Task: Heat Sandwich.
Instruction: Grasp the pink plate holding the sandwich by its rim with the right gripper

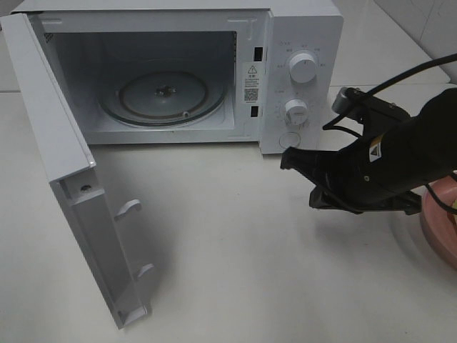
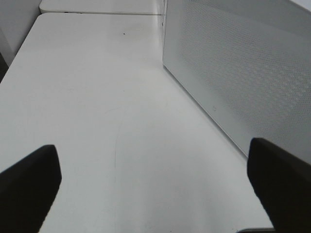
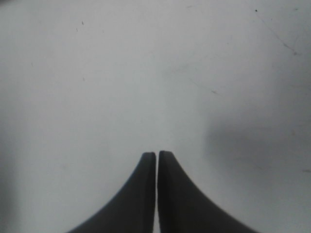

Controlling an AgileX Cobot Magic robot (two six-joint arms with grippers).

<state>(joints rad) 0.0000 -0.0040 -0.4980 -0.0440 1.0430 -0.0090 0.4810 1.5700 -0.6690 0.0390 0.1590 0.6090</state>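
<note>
The microwave [image 1: 314, 36] sat at the back of the table [image 1: 235, 250]. Its door [image 1: 50, 128] was swung fully out on the side away from the dials, and the glass turntable [image 1: 164, 96] inside was bare. Only a sliver of the sandwich showed, on the pink plate. It was not in the microwave or on the open table in front of it. The plate [image 1: 439, 229] sat off the dial side of the microwave and was mostly cut off by the picture's right edge.

The right hand [image 1: 287, 161] hung low in front of the microwave's dial panel, just below the round button. Its two fingers were pressed together with nothing between them. The left hand [image 2: 153, 179] was spread wide and empty over bare table, beside a white meshed panel that was probably the microwave door.

The step in hand looked like fetching the sandwich, with nothing yet loaded. To do it well, the right hand would need to part its fingers before reaching the food and come in level. It should take the stack across its bread sides with a light squeeze, since the layers looked likely to slide or crush. It should then carry the sandwich flat over the microwave's front lip and set it near the turntable's centre. The left hand should keep clear of the door's swing.
</note>
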